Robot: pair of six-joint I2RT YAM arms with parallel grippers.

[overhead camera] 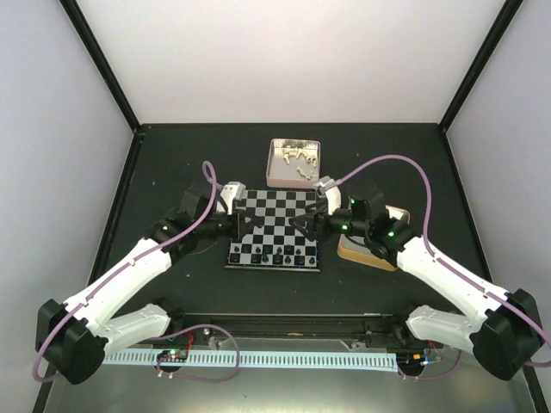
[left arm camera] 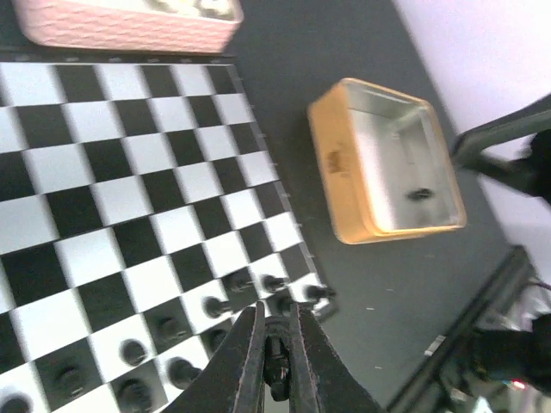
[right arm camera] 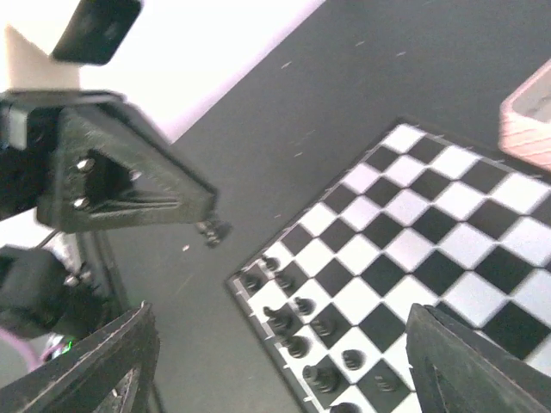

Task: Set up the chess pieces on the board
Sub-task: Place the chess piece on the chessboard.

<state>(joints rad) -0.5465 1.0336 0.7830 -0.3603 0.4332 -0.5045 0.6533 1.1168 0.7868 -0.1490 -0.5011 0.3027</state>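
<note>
My left gripper (left arm camera: 275, 310) is clamped on a black piece (left arm camera: 275, 361) held up over the board's (left arm camera: 129, 189) left half, my right gripper (right arm camera: 280, 327) spread empty; next, I reckon, lower it onto a free near-row square.

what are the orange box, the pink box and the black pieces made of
Orange box: likely thin sheet metal, a tin. The inside is bare and silvery with soft reflections, the outside coated orange.
Pink box: probably a similar tin with a pink coated wall, but it is blurred, so I am unsure.
Black pieces: they look like glossy plastic, with small bright highlights.
</note>
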